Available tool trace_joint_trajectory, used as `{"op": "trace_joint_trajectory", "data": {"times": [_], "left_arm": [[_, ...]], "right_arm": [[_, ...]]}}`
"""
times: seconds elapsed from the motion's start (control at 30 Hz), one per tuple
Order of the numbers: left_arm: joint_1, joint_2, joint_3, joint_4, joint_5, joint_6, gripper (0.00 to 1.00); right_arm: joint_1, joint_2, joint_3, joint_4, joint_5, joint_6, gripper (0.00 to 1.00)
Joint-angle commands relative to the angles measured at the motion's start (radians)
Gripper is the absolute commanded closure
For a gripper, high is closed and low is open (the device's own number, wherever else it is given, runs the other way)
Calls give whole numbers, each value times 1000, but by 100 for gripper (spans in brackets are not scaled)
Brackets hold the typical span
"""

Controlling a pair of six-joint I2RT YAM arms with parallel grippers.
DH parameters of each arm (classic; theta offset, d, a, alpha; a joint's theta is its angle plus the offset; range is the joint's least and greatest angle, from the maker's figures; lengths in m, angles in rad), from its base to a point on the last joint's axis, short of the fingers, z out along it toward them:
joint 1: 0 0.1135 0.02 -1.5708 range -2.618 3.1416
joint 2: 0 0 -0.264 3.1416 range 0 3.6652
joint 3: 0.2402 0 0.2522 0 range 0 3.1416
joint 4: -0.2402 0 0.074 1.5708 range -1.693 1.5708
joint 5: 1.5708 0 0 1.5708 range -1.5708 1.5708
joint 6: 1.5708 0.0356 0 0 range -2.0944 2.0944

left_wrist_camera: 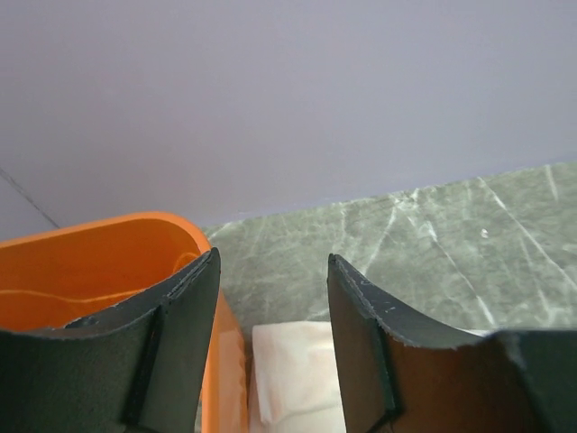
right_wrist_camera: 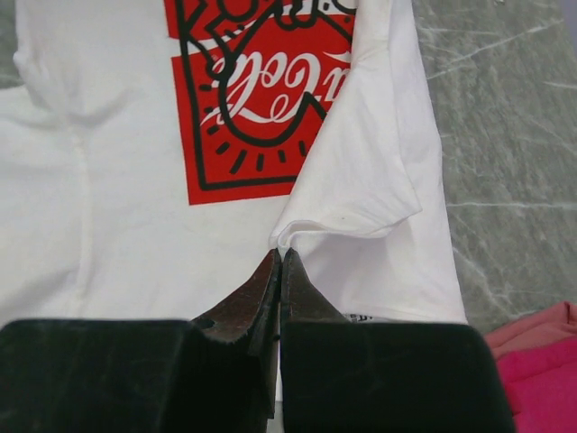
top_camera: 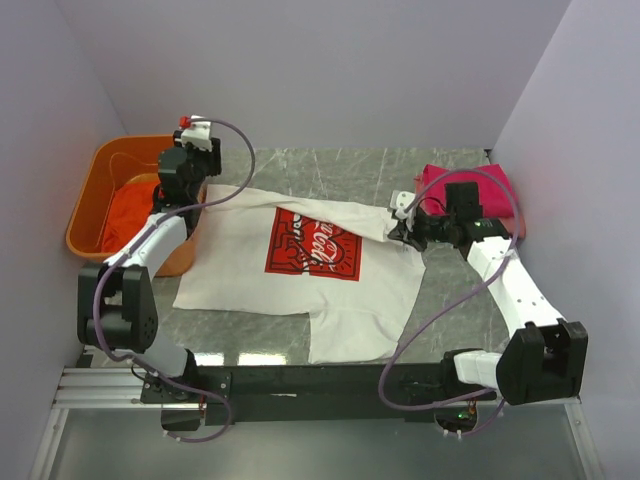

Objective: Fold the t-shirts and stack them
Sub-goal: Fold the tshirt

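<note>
A white t-shirt (top_camera: 250, 265) with a red rectangular print (top_camera: 313, 244) lies spread over the middle of the table. My right gripper (top_camera: 396, 226) is at its right side, shut on a folded-over edge of the sleeve. In the right wrist view the gripper (right_wrist_camera: 281, 254) pinches that white fold (right_wrist_camera: 361, 180). My left gripper (top_camera: 197, 130) is raised by the basket's right rim and stands open (left_wrist_camera: 273, 255), holding nothing. A corner of the white t-shirt (left_wrist_camera: 293, 370) lies below it. A magenta t-shirt (top_camera: 470, 185) lies folded at the far right.
An orange plastic basket (top_camera: 88, 195) stands at the far left with an orange-red shirt (top_camera: 130, 215) inside; its rim (left_wrist_camera: 90, 234) is just left of my left fingers. The magenta cloth (right_wrist_camera: 541, 383) lies close to my right gripper. Walls close in on three sides.
</note>
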Motion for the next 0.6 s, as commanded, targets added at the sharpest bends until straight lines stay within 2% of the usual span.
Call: {"op": "trace_joint_trajectory", "data": {"times": [0.0, 0.27, 0.53, 0.57], "left_arm": [[1, -76, 39, -89, 50, -63, 44], [1, -216, -28, -206, 101, -115, 44], [1, -361, -128, -256, 136, -132, 43], [1, -372, -139, -268, 139, -168, 43]], "right_arm": [[28, -46, -32, -85, -6, -140, 100], [113, -54, -136, 6, 132, -130, 100], [131, 0, -118, 64, 183, -62, 100], [131, 1, -118, 67, 184, -61, 100]]}}
